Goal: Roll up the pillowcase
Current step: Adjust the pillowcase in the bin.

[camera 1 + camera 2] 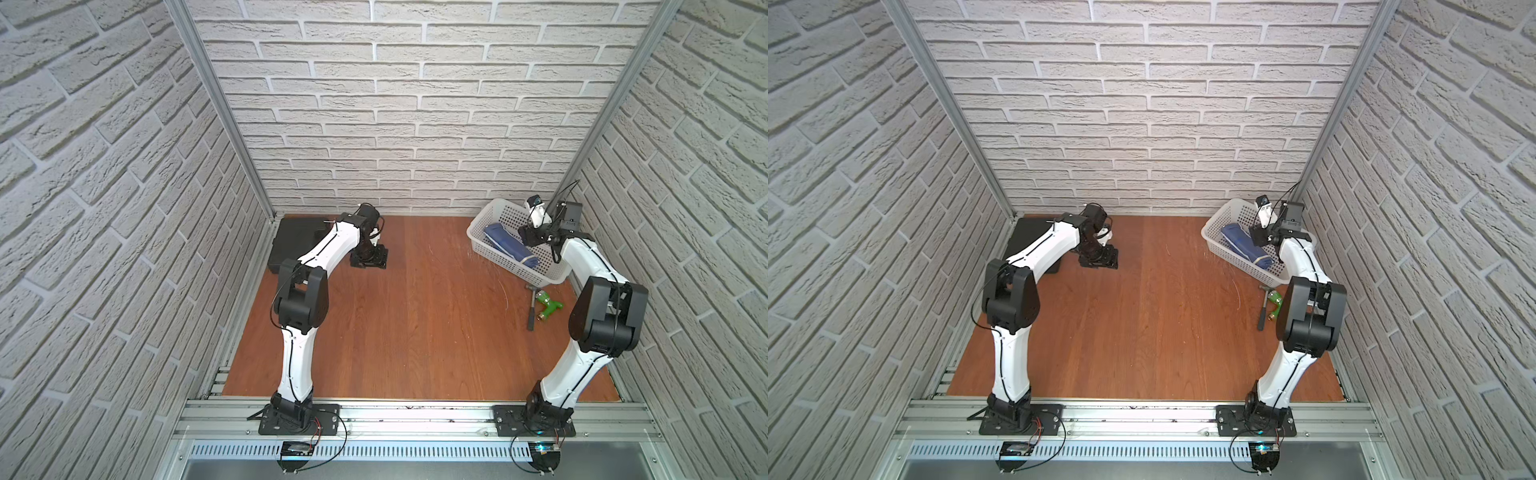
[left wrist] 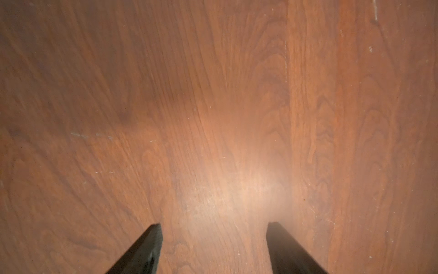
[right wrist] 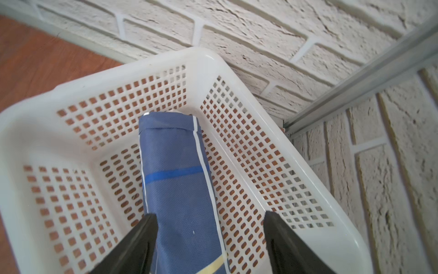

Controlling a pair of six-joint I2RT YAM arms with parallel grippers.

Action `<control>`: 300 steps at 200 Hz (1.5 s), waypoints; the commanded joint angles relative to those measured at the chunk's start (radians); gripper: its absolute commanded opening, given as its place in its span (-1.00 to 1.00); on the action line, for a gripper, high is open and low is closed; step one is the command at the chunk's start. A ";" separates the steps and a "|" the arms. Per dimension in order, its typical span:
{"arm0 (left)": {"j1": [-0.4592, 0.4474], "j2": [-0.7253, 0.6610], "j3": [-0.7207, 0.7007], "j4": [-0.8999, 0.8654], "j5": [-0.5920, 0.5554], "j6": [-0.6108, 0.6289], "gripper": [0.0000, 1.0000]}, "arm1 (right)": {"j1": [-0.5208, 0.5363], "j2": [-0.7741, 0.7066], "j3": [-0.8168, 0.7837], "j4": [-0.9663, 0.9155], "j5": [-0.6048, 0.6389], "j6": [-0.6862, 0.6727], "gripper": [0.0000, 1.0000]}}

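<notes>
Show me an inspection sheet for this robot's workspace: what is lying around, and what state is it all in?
Surface: reddish wooden table, lightly scratched.
Job's things: pillowcase rolled up, lying inside the white basket in the far right corner.
Clutter: hammer and green plastic item on the table beside the basket; black case at the far left.
Grippers: left gripper open over the wood, holding nothing; right gripper open above the pillowcase, not gripping it.
Cables: black cable runs along each arm, with loops at the bases.
Surroundings: white brick-pattern walls on three sides; aluminium rail at the front.
</notes>
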State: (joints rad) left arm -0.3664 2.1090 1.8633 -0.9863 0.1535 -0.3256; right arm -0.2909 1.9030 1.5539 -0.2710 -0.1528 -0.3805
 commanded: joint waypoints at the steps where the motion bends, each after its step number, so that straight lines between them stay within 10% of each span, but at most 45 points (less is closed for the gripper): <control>1: 0.010 -0.041 -0.025 0.015 -0.012 0.007 0.48 | 0.019 0.120 0.097 -0.131 0.081 0.210 0.42; 130: 0.017 -0.034 -0.052 -0.010 -0.016 0.005 0.49 | 0.080 0.466 0.489 -0.353 0.014 0.165 0.29; 300: 0.004 -0.073 -0.058 -0.033 -0.051 0.006 0.49 | 0.062 0.269 0.421 -0.420 -0.175 -0.029 0.21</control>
State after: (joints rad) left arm -0.3565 2.0964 1.8194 -0.9974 0.1360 -0.3256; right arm -0.2264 2.3238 2.0155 -0.7574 -0.3344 -0.4248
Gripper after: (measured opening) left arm 0.744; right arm 0.596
